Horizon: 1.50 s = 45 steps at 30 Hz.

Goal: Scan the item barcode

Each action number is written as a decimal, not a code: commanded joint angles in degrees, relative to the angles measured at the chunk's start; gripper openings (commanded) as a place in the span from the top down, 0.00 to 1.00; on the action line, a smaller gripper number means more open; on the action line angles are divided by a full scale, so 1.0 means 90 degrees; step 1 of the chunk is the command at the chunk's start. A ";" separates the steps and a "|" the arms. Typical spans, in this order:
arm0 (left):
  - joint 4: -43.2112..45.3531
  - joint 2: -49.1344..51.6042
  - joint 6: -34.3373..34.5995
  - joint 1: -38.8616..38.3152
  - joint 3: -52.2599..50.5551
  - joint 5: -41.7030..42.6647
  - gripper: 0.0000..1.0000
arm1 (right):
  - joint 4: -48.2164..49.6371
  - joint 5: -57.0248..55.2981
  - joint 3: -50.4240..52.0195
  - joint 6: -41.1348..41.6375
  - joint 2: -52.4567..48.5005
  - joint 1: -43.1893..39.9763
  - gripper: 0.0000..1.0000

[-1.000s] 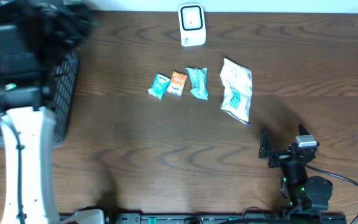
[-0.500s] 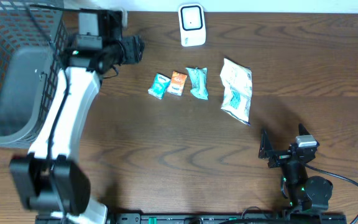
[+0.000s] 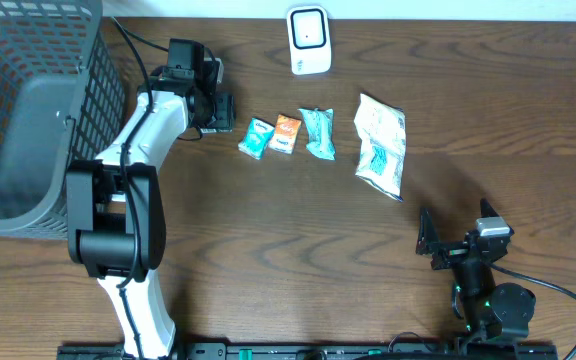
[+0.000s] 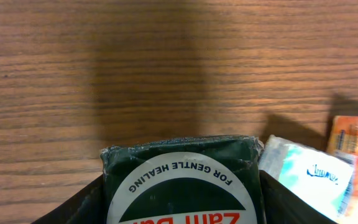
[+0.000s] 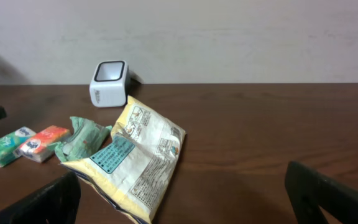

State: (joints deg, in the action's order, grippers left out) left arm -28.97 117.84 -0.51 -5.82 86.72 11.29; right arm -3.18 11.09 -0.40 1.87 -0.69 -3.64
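Left pincer [image 3: 216, 108] clamps a dark green box [image 4: 182, 177] low over the table, likely to set it down beside the teal packet. Right pincer [image 5: 182, 190] rests spread wide, empty.

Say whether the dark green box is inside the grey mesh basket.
Outside: left gripper holds the box over the table, beside the basket.

- The wire basket [image 3: 103, 110] closes your left side.
- The teal packet [image 3: 257, 138] lies just beside the green box [image 4: 182, 177] you hold.
- Nearer you, the table [image 3: 298, 250] is bare.
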 commanded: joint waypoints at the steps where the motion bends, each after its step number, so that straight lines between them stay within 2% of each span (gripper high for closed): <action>1: 0.0039 -0.0010 -0.0131 -0.0005 -0.0002 -0.0211 0.41 | -0.0032 0.0000 0.0005 -0.0075 0.0034 -0.0039 0.01; 5: 0.0049 -0.0012 -0.0131 -0.0005 0.0000 -0.0209 0.27 | -0.0032 0.0000 0.0005 -0.0075 0.0034 -0.0039 0.01; 8: 0.0066 -0.0073 -0.0131 -0.0002 0.0019 -0.0180 0.22 | -0.0032 0.0000 0.0005 -0.0075 0.0034 -0.0039 0.01; 10: 0.0068 -0.0160 -0.0129 -0.0005 0.0036 -0.0063 0.16 | -0.0032 -0.0002 0.0005 -0.0075 0.0034 -0.0039 0.01; 18: 0.0070 -0.1348 -0.0104 0.0002 0.0058 0.0019 0.14 | -0.0032 0.0000 0.0005 -0.0075 0.0034 -0.0039 0.01; 21: 0.0063 -0.2076 -0.0104 0.0022 0.0058 -0.0083 0.07 | -0.0032 0.0000 0.0005 -0.0075 0.0034 -0.0039 0.01; 24: 0.0085 -0.2866 -0.0075 0.0126 0.0058 -0.0243 0.03 | -0.0032 0.0000 0.0005 -0.0075 0.0034 -0.0039 0.01; 26: 0.0112 -0.3320 0.0284 0.0262 0.0058 -0.0454 0.02 | -0.0032 0.0000 0.0005 -0.0075 0.0034 -0.0039 0.01; 30: 0.0058 -0.3993 0.1938 0.0668 0.0058 -0.1358 0.01 | -0.0032 0.0000 0.0005 -0.0075 0.0034 -0.0039 0.01; 32: 0.0061 -0.4187 0.2363 0.0901 0.0058 -0.1409 0.01 | -0.0032 0.0000 0.0005 -0.0075 0.0034 -0.0039 0.01; 41: -0.0376 -0.4318 0.2438 0.1807 0.0058 -0.1673 0.02 | -0.0032 0.0000 0.0005 -0.0075 0.0034 -0.0039 0.01; 45: -0.0398 -0.4318 0.3116 0.2397 0.0058 -0.1668 0.02 | -0.0032 -0.0029 0.0005 -0.0078 0.0034 -0.0039 0.01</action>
State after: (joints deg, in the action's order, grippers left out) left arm -32.56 78.98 22.11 12.32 86.87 -2.20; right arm -3.20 11.07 -0.40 1.87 -0.69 -3.64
